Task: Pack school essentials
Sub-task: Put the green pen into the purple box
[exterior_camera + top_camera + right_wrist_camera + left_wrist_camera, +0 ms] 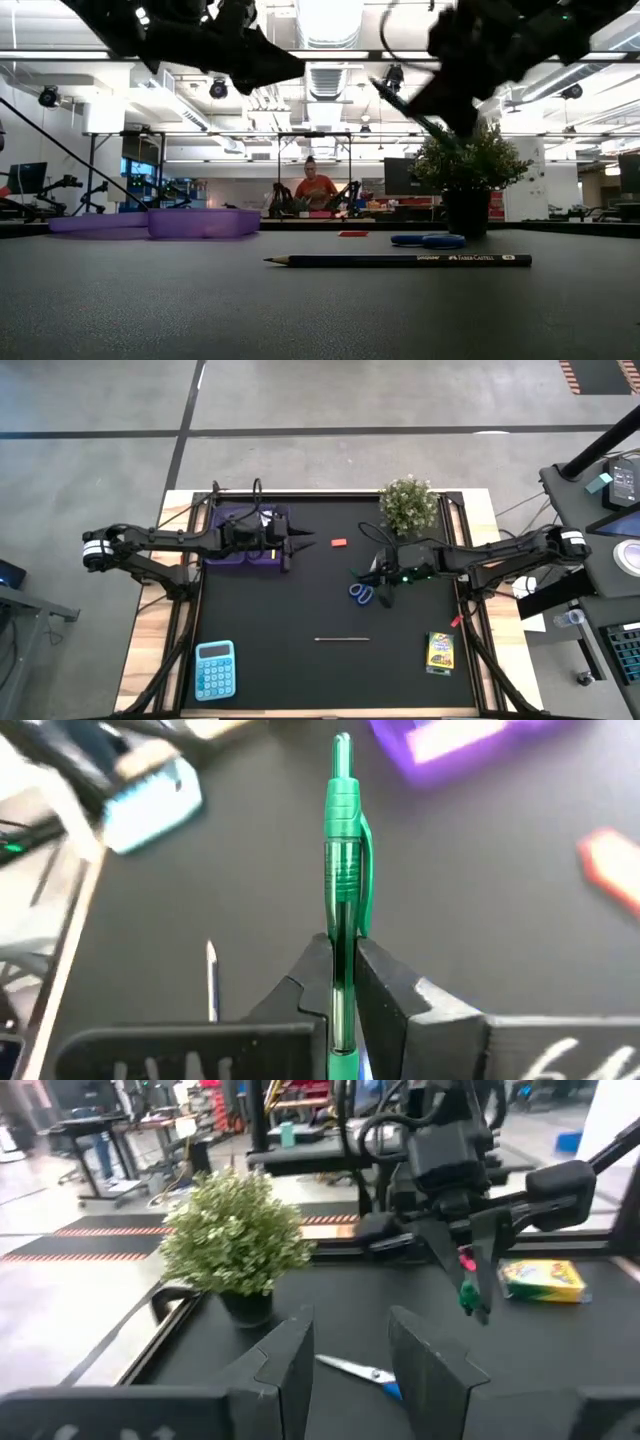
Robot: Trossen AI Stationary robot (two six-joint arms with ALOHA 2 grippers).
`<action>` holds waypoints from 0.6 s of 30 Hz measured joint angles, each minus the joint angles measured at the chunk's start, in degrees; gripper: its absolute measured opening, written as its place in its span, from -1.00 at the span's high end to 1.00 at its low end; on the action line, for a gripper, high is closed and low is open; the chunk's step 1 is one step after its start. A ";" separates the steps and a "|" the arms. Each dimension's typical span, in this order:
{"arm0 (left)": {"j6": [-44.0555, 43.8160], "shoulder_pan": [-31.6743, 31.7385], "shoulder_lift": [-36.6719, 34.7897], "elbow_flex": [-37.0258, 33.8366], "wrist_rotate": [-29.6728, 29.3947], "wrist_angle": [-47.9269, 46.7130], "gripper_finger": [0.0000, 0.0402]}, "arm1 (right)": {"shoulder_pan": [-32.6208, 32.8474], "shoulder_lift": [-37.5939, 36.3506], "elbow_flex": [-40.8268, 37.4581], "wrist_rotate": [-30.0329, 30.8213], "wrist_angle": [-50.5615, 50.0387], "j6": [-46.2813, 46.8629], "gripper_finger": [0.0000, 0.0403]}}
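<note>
I am pinching the slim green plastic click pen [343, 870] between the fingers of my right tool [342, 982], lifted clear of the black counter [300, 600]. The grip is sitting low on the barrel, so most of the pen is sticking out ahead of my tool; a quick swing could be tilting it or letting it slide out. The translucent purple plastic case [243, 532] is lying well ahead, right under my left tool [297, 544], whose fingers are standing spread, but our arms are clear of each other.
</note>
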 joint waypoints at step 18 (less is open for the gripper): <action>-4.02 -3.82 0.00 -3.43 12.87 5.72 0.44 | -0.83 23.89 2.67 0.24 53.57 -16.82 0.90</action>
